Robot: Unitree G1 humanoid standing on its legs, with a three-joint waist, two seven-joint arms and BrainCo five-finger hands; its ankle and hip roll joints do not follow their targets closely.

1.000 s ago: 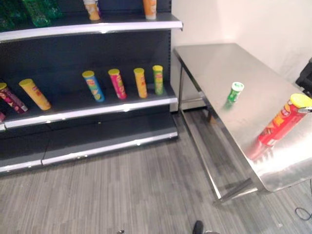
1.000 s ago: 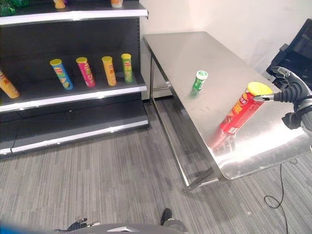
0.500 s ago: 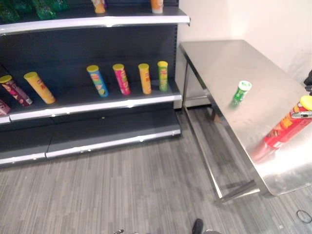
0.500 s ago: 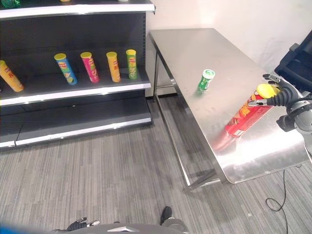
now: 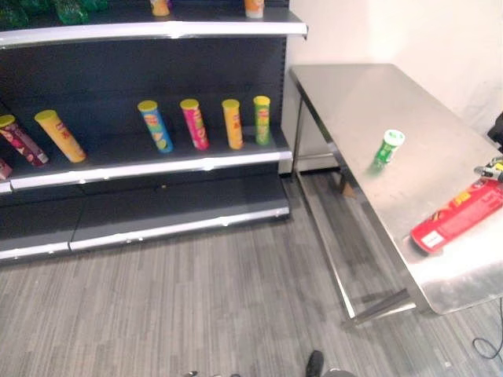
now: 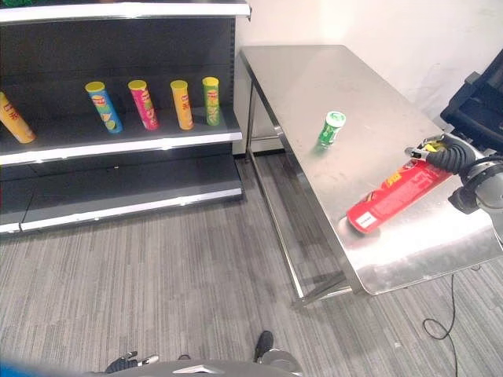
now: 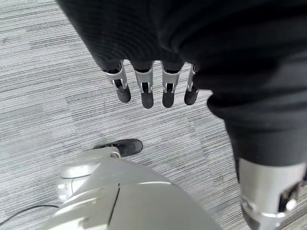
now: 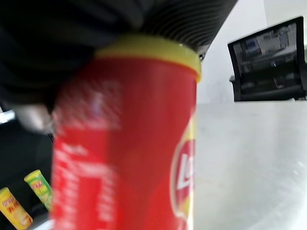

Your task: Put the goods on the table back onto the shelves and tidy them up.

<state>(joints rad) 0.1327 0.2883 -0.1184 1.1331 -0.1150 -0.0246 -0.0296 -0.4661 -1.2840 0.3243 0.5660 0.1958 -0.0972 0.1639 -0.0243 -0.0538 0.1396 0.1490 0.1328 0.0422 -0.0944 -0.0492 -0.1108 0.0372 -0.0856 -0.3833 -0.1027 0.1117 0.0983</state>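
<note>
A red chip can [image 6: 393, 196] with a yellow lid is held tilted near the front right of the steel table [image 6: 314, 78]. My right hand [image 6: 452, 157] rests at its lid end, fingers half closed, touching the can [image 8: 124, 143] close under the palm. A small green can [image 6: 332, 128] stands farther back on the table. My left hand [image 7: 144, 91] hangs open above the grey floor, holding nothing.
The dark shelf unit [image 5: 157, 161] stands left of the table. Its middle shelf carries blue [image 5: 153, 126], pink [image 5: 193, 123], orange [image 5: 231, 123] and green [image 5: 262, 119] cans in a row, with a yellow can [image 5: 59, 135] further left. A black chair [image 6: 479, 102] stands behind the table's right end.
The red can has tipped from standing upright to a tilt, and my right hand has come down with its lid end. The camera shifted slightly.
</note>
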